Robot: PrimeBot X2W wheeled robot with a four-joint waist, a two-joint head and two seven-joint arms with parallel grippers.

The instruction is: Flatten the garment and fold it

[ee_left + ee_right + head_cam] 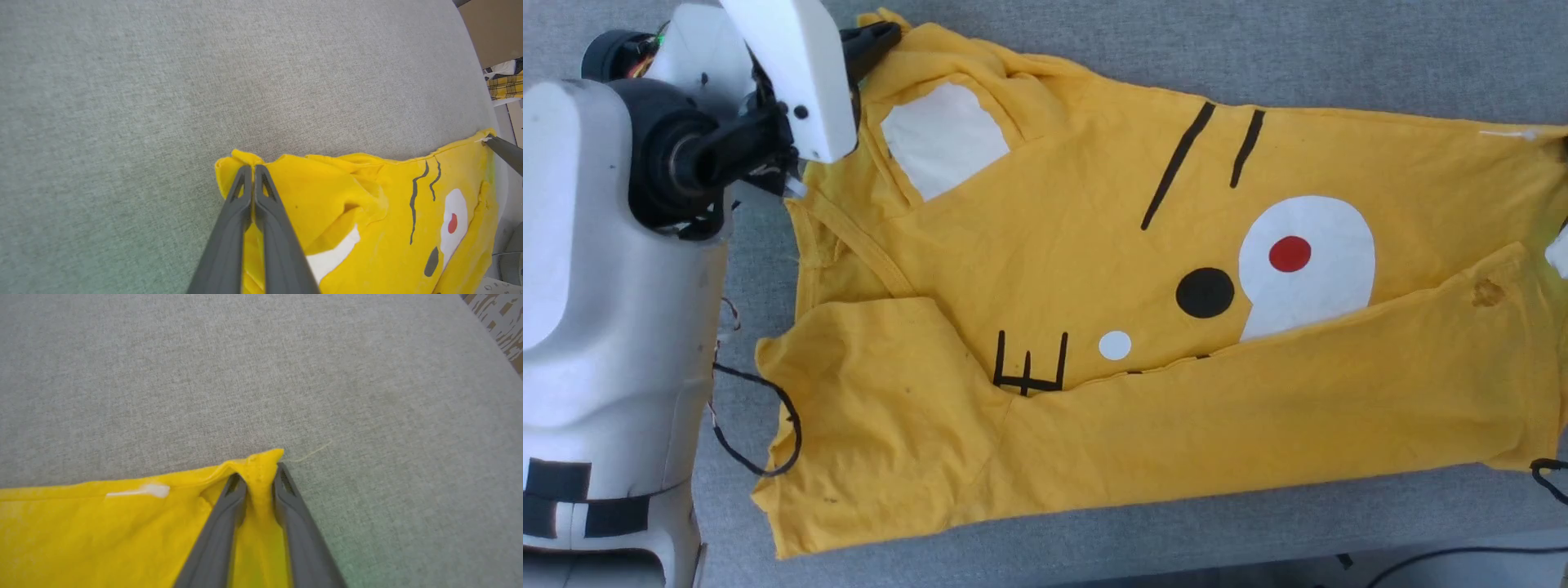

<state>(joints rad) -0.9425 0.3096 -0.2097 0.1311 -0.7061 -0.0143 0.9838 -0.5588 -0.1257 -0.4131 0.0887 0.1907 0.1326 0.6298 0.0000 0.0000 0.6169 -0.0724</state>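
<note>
Garment (1054, 229), a bright yellow T-shirt, lies spread lengthwise on a grey cloth-covered table (1258, 49), neck end to the left, hem end to the right. Its near long edge is folded over towards the far side, covering the lower part of a white oval (1327, 237) printed with a red dot (1290, 253). Beside the oval sit a black dot (1205, 292) and 2 slanted black strokes (1178, 167). A white patch (943, 139) shows by the neck. Left gripper (252, 168) has its fingers pressed together on the garment's far-left corner. Right gripper (257, 475) pinches a ridge of fabric at the far-right corner between its fingers. A thin black cable (768, 473) loops beside the near-left sleeve.
</note>
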